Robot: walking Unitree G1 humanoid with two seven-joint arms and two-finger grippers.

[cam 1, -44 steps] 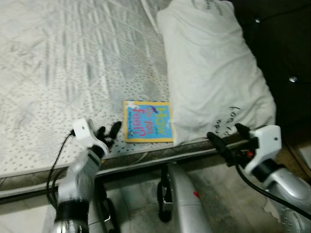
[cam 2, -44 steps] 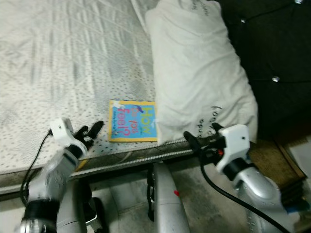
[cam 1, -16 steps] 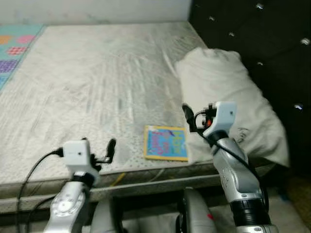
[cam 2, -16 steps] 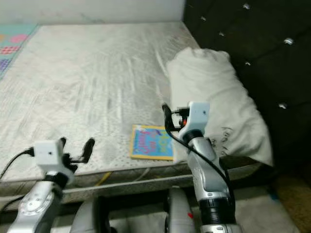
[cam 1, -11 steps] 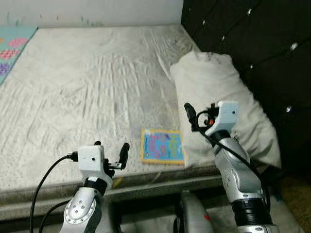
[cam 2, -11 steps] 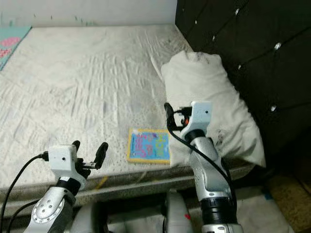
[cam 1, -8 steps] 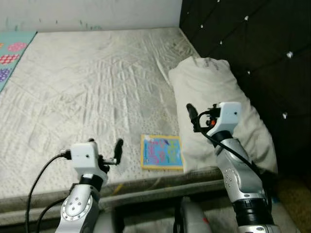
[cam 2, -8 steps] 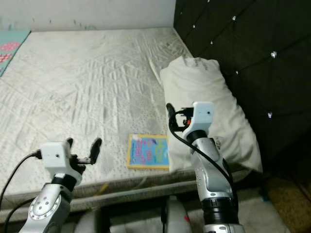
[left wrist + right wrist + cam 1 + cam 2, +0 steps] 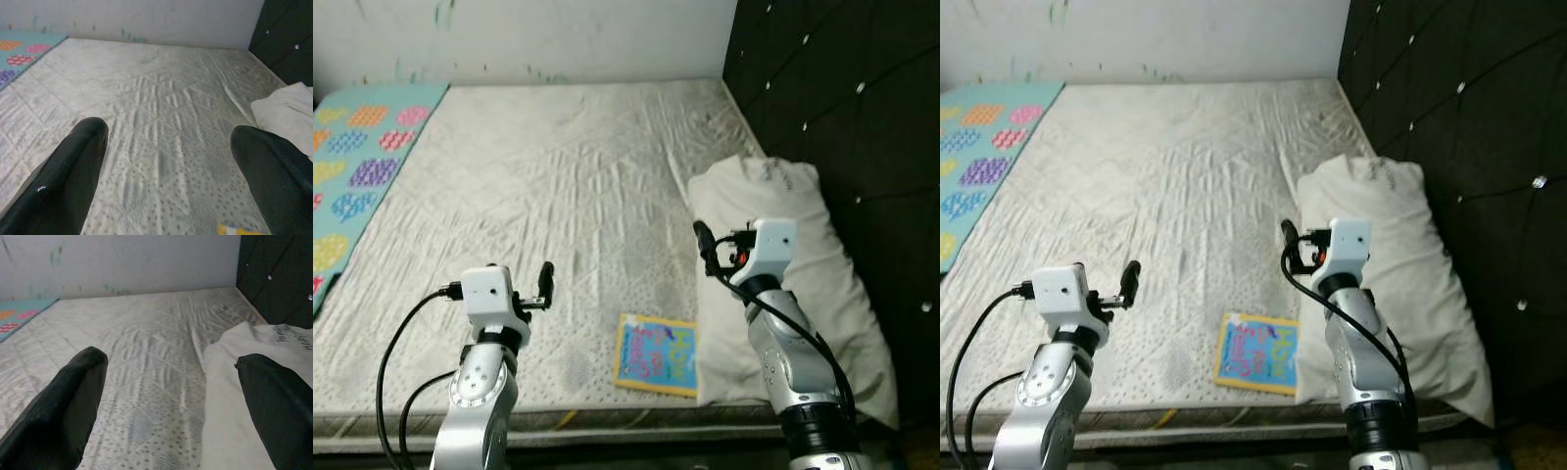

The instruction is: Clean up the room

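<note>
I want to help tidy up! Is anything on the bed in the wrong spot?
Yes: a colourful book lies flat on the bare mattress near its front edge, one side against the white pillow. Both grippers, left and right, are open and hold nothing.

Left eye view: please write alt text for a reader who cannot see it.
A colourful book lies near the front edge of a bare mattress, beside a white pillow against a dark tufted headboard. The left tool and right tool are both low over the bed, holding nothing.
</note>
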